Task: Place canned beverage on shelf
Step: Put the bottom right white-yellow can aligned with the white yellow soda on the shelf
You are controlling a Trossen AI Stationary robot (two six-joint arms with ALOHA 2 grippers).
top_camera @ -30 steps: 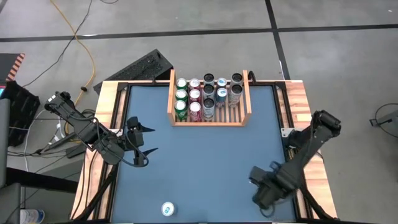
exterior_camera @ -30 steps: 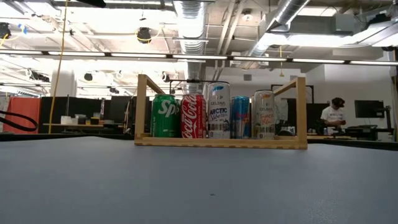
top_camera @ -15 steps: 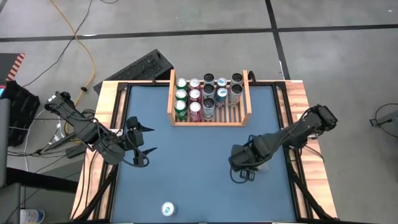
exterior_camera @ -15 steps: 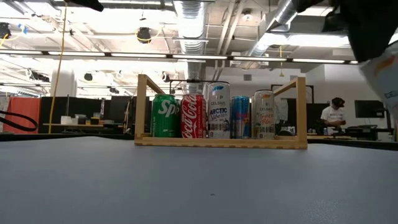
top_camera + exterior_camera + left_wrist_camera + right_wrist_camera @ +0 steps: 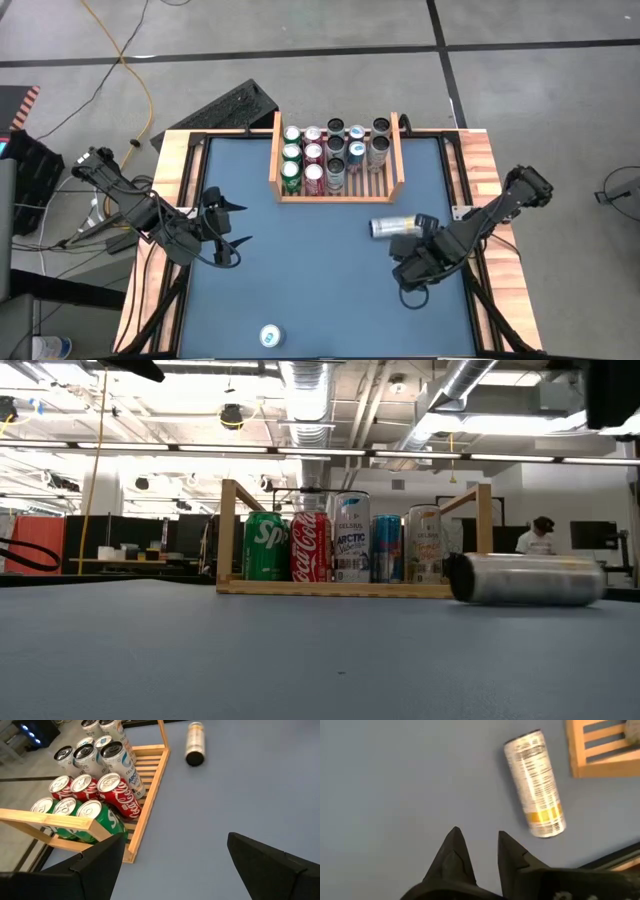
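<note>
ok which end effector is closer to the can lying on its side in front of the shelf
Right. The right end effector hangs just beside the tipped can, empty. The left end effector waits across the table, far from it.

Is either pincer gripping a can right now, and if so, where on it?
Nothing is held. The silver can lies on its side on the table, clear of the right pincer. The left pincer is open and empty.

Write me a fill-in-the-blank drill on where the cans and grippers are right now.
1. The silver slim can is lying on its ____.
2. It rests on the blue table, ____ the light-wood slatted shelf.
3. The right gripper holds ____.
4. The left gripper is ____.

Answers: side; outside; nothing; open
</note>
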